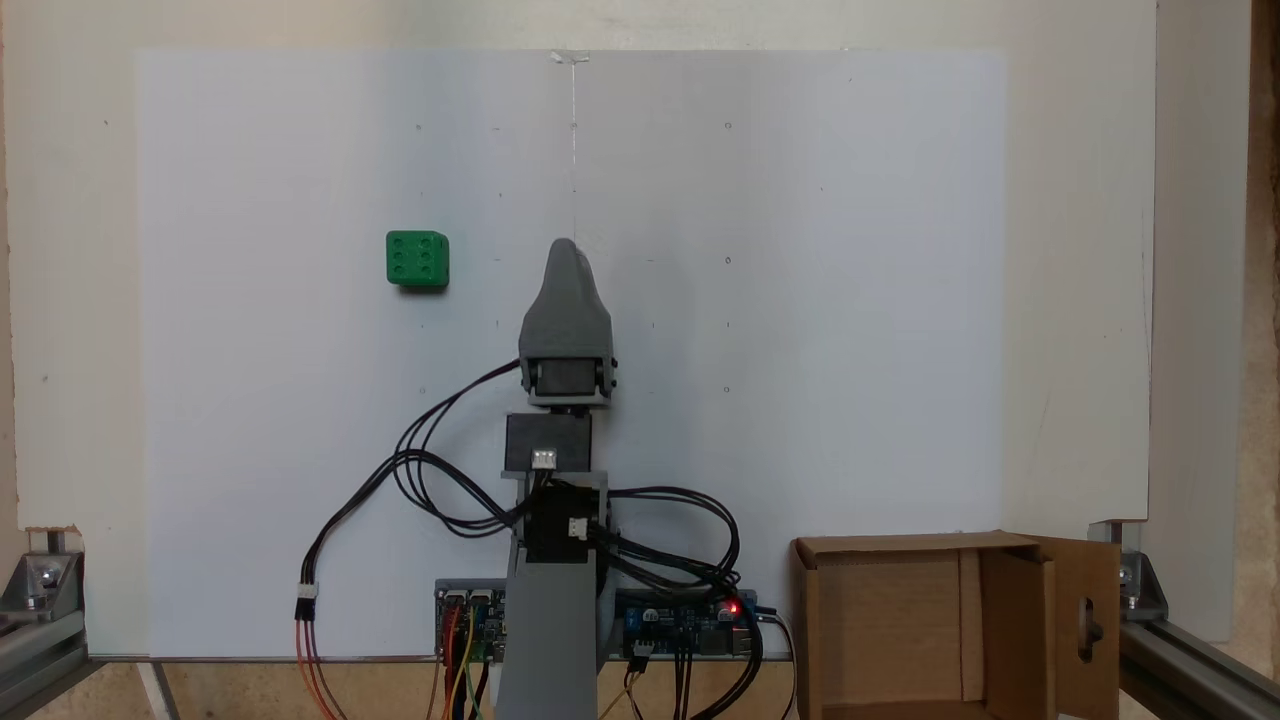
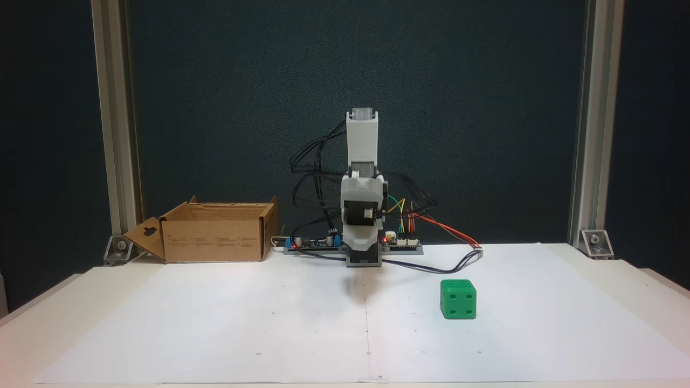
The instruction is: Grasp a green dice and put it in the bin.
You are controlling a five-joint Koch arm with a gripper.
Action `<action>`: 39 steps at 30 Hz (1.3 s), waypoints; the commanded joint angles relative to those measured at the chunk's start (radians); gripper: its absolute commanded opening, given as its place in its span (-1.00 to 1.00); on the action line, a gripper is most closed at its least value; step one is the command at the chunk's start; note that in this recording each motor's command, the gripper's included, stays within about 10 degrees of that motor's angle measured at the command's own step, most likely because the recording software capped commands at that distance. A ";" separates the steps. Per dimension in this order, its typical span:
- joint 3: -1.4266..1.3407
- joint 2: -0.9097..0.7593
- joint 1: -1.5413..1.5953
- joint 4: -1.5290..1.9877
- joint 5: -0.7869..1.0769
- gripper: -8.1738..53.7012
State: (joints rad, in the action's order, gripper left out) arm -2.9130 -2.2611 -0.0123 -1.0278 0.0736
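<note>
The green dice [image 1: 417,260] [image 2: 458,299] sits alone on the white paper sheet [image 1: 800,300] [image 2: 215,323] that covers the desk [image 1: 1080,300] [image 2: 620,280]. In the fixed view from above it lies toward the sheet's left edge, in the far half from the arm's base, with the six-pip face up. It is a cube, so it has no long axis; its sides run nearly square with the sheet's edges, turned only slightly. In the fixed view from the front it shows a four-pip face, and lies right of the arm.

The arm [image 1: 565,420] [image 2: 362,215] is folded up at the middle of the desk's near edge as seen from above, beside the circuit boards [image 1: 690,625] [image 2: 401,243] and looped cables [image 1: 430,470]. The tool [image 1: 566,262] [image 2: 363,257] points along the sheet's centre line, well apart from the dice and holding nothing. Its jaws are part open.

The bin [image 1: 900,640] [image 2: 215,237], an open cardboard box, stands at the desk's near right corner seen from above, off the sheet's corner, with its keyhole-cut flap [image 1: 1085,625] [image 2: 145,240] folded outward.
</note>
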 commanded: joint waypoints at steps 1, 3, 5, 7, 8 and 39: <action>0.161 -0.101 -0.002 0.158 -0.032 0.68; 0.232 -0.101 0.006 0.296 -0.032 0.67; 0.281 -0.101 0.034 0.423 -0.034 0.66; 0.322 -0.101 0.058 0.550 -0.035 0.66; 0.341 -0.103 0.064 0.621 -0.037 0.66; 1.327 0.308 0.281 2.252 -0.494 0.66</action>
State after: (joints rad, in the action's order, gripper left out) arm -1.6582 -1.9543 0.2516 1.2088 -0.3359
